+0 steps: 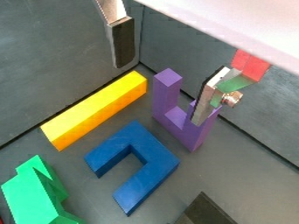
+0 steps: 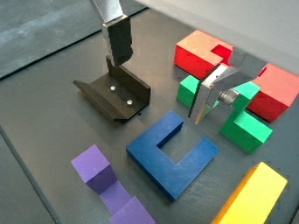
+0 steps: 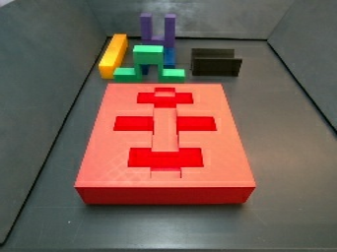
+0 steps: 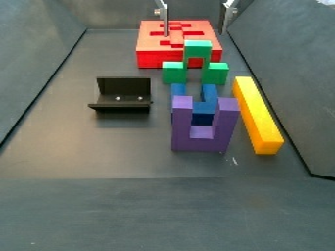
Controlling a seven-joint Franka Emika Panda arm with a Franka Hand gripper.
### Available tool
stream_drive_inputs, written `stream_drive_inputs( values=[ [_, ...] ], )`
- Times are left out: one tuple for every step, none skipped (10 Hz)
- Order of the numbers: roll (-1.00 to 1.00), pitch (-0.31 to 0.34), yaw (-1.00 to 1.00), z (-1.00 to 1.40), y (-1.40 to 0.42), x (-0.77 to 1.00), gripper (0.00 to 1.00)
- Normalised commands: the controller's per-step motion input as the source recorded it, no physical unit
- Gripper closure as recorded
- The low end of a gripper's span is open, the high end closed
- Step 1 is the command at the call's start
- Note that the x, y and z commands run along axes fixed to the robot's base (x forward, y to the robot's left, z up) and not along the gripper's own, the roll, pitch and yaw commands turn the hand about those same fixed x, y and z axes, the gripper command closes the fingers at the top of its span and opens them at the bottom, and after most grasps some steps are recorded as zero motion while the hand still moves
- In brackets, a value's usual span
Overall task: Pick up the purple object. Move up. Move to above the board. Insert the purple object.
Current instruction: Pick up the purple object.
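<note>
Wrist view | gripper (image 1: 163,70) spread wide, empty | purple object (image 1: 177,112) away from fingers, untouched

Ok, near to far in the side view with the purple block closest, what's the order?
Purple U-shaped plastic block → blue block → green blocks → red slotted board; open gripper at the top edge, above it.

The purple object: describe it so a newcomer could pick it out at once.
Start from the big red board, then pass the green block to the group of pieces beyond it. There the purple object stands beside the long yellow bar, with the blue block just in front of it. It alone is purple, a U with two upright prongs; the open gripper only looks near it in a wrist view.
</note>
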Motion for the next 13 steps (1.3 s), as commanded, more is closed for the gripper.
stream_drive_inputs(
  values=[
    [0.02,0.0,0.0,0.0,0.0,0.0,0.0],
    [-0.16,0.0,-0.12,-0.01,0.63,0.0,0.0],
    [-0.18,-0.024,0.0,-0.16,0.93,0.11,0.0],
    [-0.11,0.0,-0.02,-0.22,0.94,0.06,0.0],
    [-0.06,0.0,-0.05,-0.31,0.93,0.11,0.0],
    [0.0,0.057,-0.09,-0.46,0.87,0.38,0.0],
    [0.01,0.11,-0.13,-0.5,0.79,0.55,0.0],
    [0.01,0.123,-0.13,-0.45,0.77,0.6,0.0],
    [0.0,0.1,-0.23,-0.33,0.58,0.77,0.0],
    [-0.08,0.044,-0.38,-0.15,0.37,0.83,0.0],
    [-0.23,0.0,-0.38,0.0,0.37,0.64,0.0],
    [-0.26,-0.104,-0.21,0.0,0.2,0.26,0.0],
    [-0.29,-0.247,-0.12,0.0,0.11,0.0,0.0]
  ],
)
